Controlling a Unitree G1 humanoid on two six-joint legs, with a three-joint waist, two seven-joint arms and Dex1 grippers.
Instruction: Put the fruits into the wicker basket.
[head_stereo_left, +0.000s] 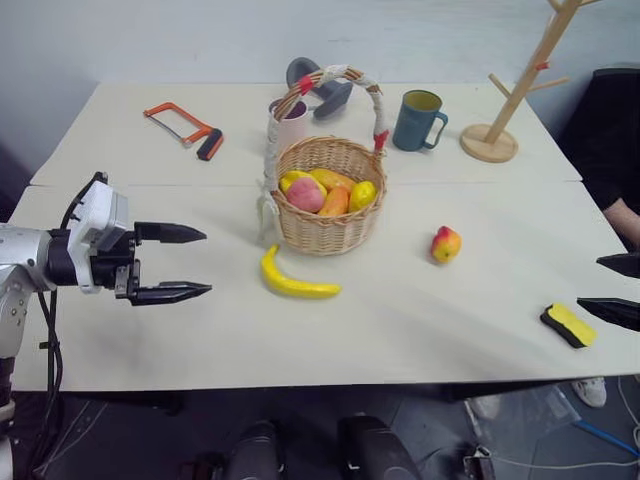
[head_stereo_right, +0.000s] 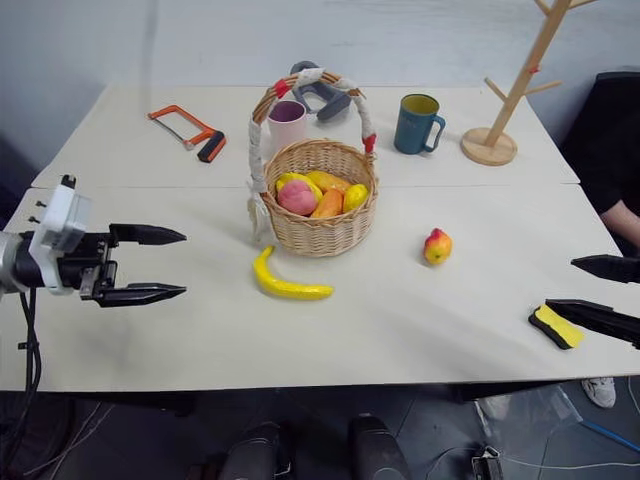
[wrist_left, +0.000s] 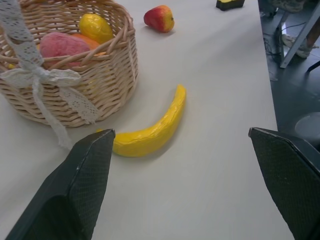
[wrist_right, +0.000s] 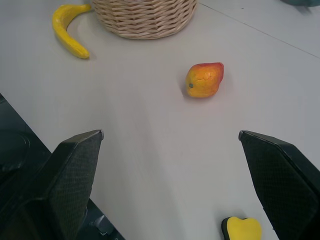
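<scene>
Tan wicker: the wicker basket stands at centre frame on the pale counter, already holding a pink, an orange and two yellow fruits. Two fruits are outstanding. The banana lies on the counter just below the basket, near its foot but apart from it. The red-and-yellow apple-like fruit lies to the right of centre, well apart from the basket.

My left hand hovers at middle left, released, fingers spread wide and holding nothing, pointed toward the banana. My right hand enters at the right edge, likewise released and empty, with the yellow-and-black sponge just beside its lower finger.

Risks, in my judgement:
- The banana is long, curved and smooth; a grip taken near one end would let it swing or slip out during the lift.
- The basket's arched handle and its hanging lace ribbon sit on the near approach; a finger catching either could drag or tip the basket.
- The round fruit may roll away if a finger nudges it before closing.
- The sponge lies nearer my right hand than the fruit; it must not be taken by mistake.
</scene>
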